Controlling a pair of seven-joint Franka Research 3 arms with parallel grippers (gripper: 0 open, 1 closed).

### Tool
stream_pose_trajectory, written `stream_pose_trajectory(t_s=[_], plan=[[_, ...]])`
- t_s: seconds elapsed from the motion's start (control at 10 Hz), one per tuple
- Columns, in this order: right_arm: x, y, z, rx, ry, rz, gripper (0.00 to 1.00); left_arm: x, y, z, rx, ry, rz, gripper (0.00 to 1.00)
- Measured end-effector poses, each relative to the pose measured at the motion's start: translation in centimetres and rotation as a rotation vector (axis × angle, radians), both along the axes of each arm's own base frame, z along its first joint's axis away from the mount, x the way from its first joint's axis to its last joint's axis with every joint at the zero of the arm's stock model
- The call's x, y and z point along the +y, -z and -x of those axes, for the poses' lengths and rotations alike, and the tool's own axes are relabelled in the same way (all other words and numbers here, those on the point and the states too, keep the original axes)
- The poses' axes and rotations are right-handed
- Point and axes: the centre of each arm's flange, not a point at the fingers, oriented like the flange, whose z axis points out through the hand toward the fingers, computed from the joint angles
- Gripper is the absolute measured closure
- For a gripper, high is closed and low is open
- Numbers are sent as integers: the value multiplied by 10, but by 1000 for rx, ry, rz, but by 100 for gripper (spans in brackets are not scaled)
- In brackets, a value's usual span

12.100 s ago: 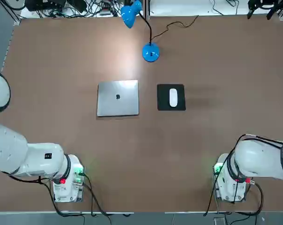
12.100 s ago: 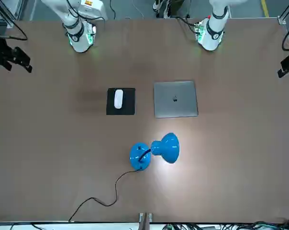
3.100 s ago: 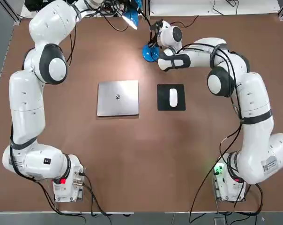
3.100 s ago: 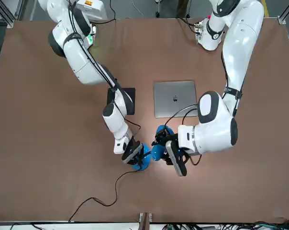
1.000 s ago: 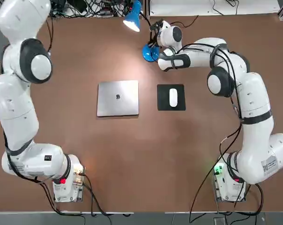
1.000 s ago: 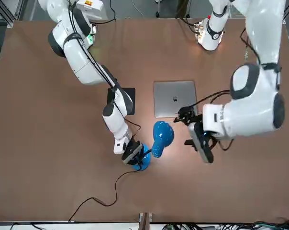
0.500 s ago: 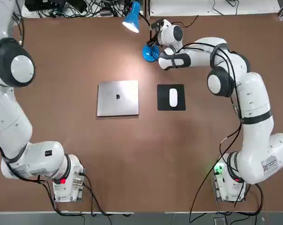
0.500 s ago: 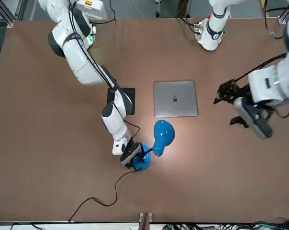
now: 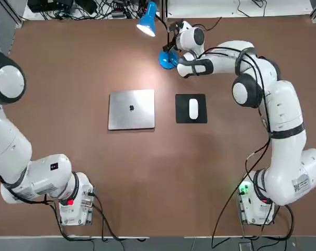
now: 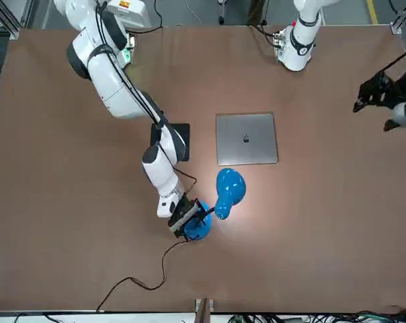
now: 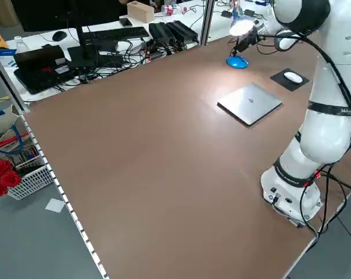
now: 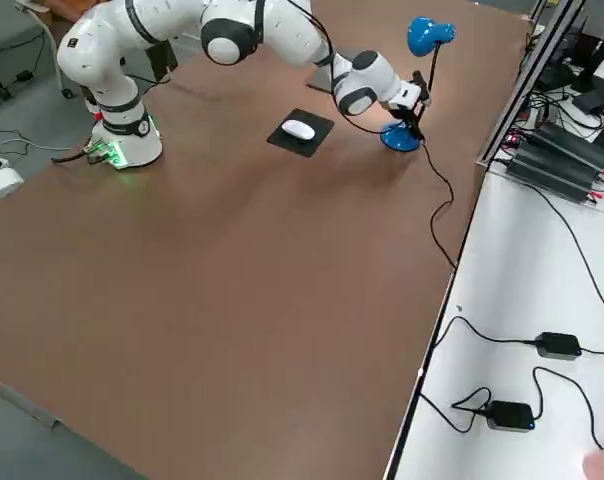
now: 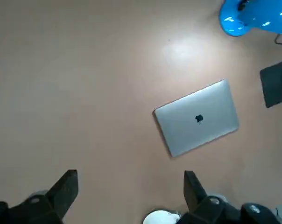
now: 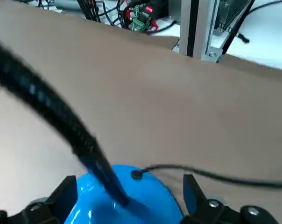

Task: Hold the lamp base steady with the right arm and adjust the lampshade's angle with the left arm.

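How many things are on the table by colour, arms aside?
Blue: 1, the lamp, counting lampshade and lamp base as one
Silver: 1, the laptop
Black: 1, the mouse pad
White: 1, the mouse
Total: 4

The top view looks straight down on the brown table (image 9: pixel 69 63), arm bases at its near edge. The front view faces them from the far edge, high up. Both share the closed silver laptop (image 9: pixel 131 109) (image 10: pixel 247 138) and the blue lamp. The two side views look diagonally from opposite table corners, farther off. The left wrist camera hangs high above the laptop (image 13: pixel 197 122); the right wrist camera sits very close to the glossy blue lamp base (image 14: pixel 127 196).
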Motion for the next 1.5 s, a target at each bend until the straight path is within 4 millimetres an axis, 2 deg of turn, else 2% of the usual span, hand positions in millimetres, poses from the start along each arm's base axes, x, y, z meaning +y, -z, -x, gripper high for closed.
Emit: stream_pose_trajectory(t_s=[0.1,0.2,0.3,0.6,0.7,0.9,1.0,1.1,1.3,1.5], plan=[[-8,-6,10,19,-3,17,0,21,-4,1,-12,-53,-5,0],[-23,-20,20,34,1,36,0,36,-1,-2,-16,-117,-11,0],[-48,-43,30,43,15,57,0,43,7,-7,-13,-169,-21,0],[-137,-115,73,94,85,155,0,34,24,-19,-13,-271,-104,0],[-165,-145,83,159,120,230,0,32,27,-22,-17,-290,-109,0],[-208,-229,101,299,216,338,0,46,35,-29,-37,-331,-80,1],[-226,-271,113,397,284,319,0,52,42,-31,-71,-349,-65,1],[-253,-313,119,493,342,303,0,57,48,-27,-121,-366,-55,0],[-316,-391,123,621,442,289,0,67,55,5,-160,-392,-58,0],[-380,-437,125,658,544,253,0,69,55,22,-159,-391,-62,0]])
